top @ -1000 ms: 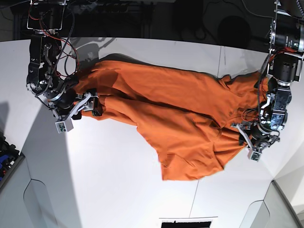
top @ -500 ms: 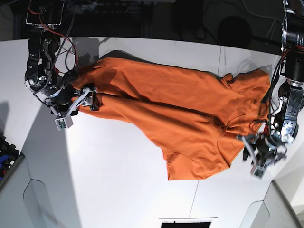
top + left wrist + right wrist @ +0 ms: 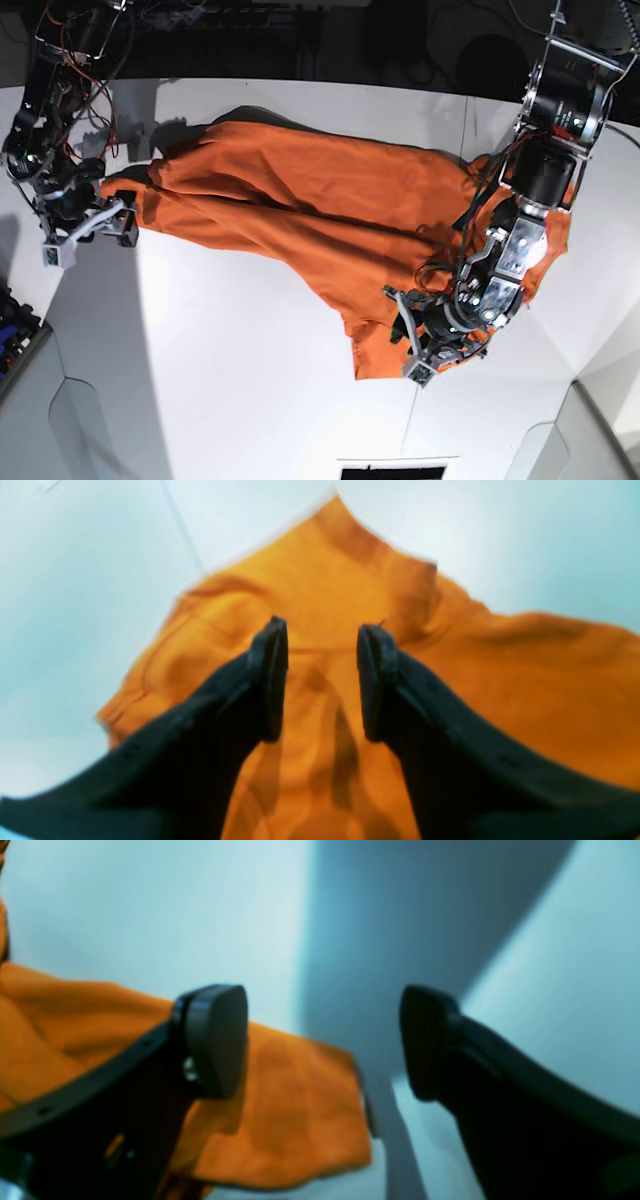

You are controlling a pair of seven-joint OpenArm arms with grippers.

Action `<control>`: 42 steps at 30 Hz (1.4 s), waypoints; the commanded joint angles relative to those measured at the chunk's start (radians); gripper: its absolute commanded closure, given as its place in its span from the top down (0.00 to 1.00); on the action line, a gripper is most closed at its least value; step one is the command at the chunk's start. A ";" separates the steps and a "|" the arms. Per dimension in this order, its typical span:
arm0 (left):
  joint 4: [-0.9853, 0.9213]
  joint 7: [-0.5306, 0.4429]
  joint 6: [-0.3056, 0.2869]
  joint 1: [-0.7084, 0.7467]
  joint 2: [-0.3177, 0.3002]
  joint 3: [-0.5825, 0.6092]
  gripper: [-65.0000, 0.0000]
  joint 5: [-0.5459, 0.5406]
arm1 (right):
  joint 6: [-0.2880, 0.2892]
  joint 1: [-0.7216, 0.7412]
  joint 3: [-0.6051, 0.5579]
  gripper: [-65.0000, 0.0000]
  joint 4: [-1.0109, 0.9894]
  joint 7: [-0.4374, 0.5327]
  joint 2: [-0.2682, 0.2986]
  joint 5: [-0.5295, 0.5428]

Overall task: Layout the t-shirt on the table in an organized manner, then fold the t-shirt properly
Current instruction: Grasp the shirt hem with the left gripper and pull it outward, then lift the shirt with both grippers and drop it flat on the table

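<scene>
Base view: spread rumpled across the tabletop point(image 3: 240, 370), orange t-shirt point(image 3: 350, 180), with left claw point(image 3: 412, 355) apart over lower right, right claw point(image 3: 95, 242) apart upper left.

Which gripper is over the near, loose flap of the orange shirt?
The black left gripper, jaws open; the other black gripper is over the shirt's far-left end.

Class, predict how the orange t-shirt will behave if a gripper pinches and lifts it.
The t-shirt will probably hang floppy, since it already lies in soft creases. It looks light, being thin cloth. It likely won't roll, as it lies spread on the table.
</scene>
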 commanded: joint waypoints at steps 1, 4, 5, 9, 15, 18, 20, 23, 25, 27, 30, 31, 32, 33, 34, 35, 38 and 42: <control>-0.015 -0.029 0.013 -0.049 -0.005 -0.007 0.40 0.002 | 0.003 0.005 0.010 0.70 0.019 0.012 0.011 0.042; -0.081 -0.047 0.013 -0.082 0.003 -0.007 0.40 0.002 | 0.005 -0.024 0.004 0.70 0.016 0.008 0.010 0.073; -0.097 -0.054 0.013 -0.092 0.003 -0.007 0.40 0.002 | 0.005 -0.033 -0.004 0.70 0.016 0.008 0.010 0.075; -0.142 -0.072 0.013 -0.121 0.003 -0.007 0.40 0.002 | 0.005 -0.064 -0.029 0.70 0.014 0.009 0.010 0.072; -0.219 -0.100 0.013 -0.125 0.010 -0.007 0.40 0.026 | 0.005 -0.091 -0.031 0.68 0.014 0.008 0.007 0.072; -0.264 -0.116 0.013 -0.125 0.026 -0.007 0.40 0.050 | 0.006 -0.093 -0.031 0.68 0.014 0.008 0.007 0.072; -0.286 -0.117 0.013 -0.125 0.042 -0.007 0.40 0.065 | 0.006 -0.093 -0.031 0.68 0.014 0.009 0.007 0.073; -0.308 -0.117 0.013 -0.125 0.064 -0.006 0.40 0.089 | 0.006 -0.093 -0.031 0.68 0.014 0.009 0.004 0.072; -0.315 -0.117 0.013 -0.124 0.073 -0.006 0.33 0.100 | 0.006 -0.093 -0.031 0.68 0.014 0.009 0.002 0.072; -0.318 -0.117 0.013 -0.124 0.073 -0.003 0.26 0.107 | 0.006 -0.093 -0.032 0.68 0.014 0.009 0.002 0.072; -0.318 -0.117 0.013 -0.125 0.072 -0.003 0.03 0.108 | 0.007 -0.093 -0.032 0.68 0.014 0.009 0.002 0.072; -0.318 -0.116 0.013 -0.125 0.072 -0.003 0.00 0.108 | 0.016 -0.093 -0.031 0.68 0.014 0.010 0.002 0.072; -0.318 -0.113 0.013 -0.125 0.072 -0.003 0.00 0.108 | 0.027 -0.093 -0.031 0.66 0.014 0.015 0.002 0.072; -0.318 -0.113 0.013 -0.126 0.071 -0.003 0.00 0.108 | 0.034 -0.093 -0.031 0.58 0.014 0.024 0.002 0.072; -0.318 -0.113 0.013 -0.127 0.071 -0.003 0.00 0.108 | 0.035 -0.092 -0.031 0.45 0.014 0.034 0.002 0.072; -0.317 -0.108 0.013 -0.129 0.069 -0.003 0.00 0.107 | 0.034 -0.090 -0.031 0.30 0.014 0.040 0.002 0.072; -0.300 -0.080 0.013 -0.145 0.061 -0.003 0.00 0.090 | 0.035 -0.084 -0.031 0.00 0.014 0.073 0.008 0.072; -0.233 -0.064 0.012 -0.181 0.030 -0.004 0.00 0.011 | 0.063 -0.056 -0.031 0.00 0.014 0.092 0.026 0.072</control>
